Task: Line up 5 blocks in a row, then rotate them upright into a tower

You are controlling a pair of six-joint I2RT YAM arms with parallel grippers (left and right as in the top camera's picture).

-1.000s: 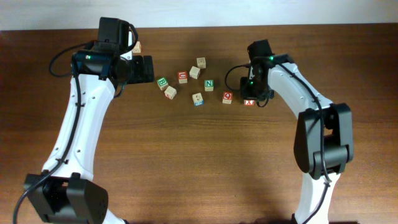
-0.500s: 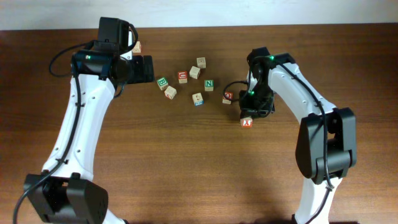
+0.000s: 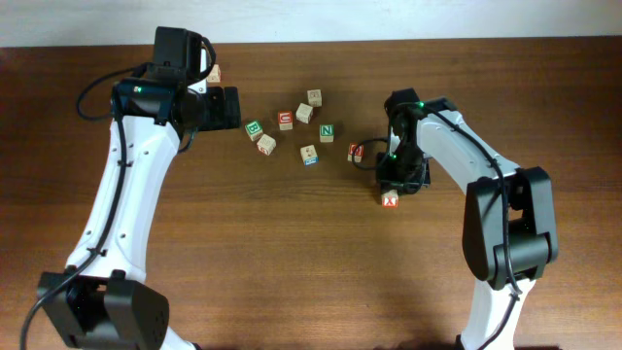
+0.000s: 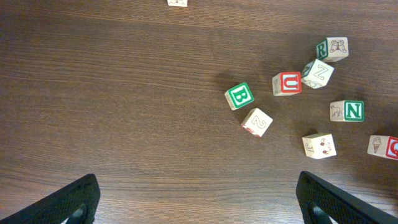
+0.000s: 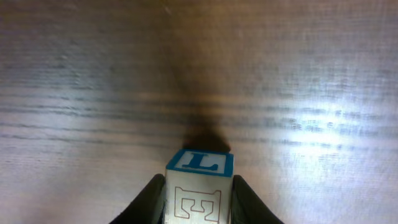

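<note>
The dark wood table carries scattered blocks. At its far left the left gripper hangs with jaws spread wide, grasping nothing. At the right, the right gripper points down with its fingers flanking the L block; I cannot tell whether they press it or stand just off it. This pale wood cube sits on the table, with a blue L on one face, an outlined E on another, and a red X on a side in the overhead view. Left of it lie the Q block, near, and the N block, farther.
</note>
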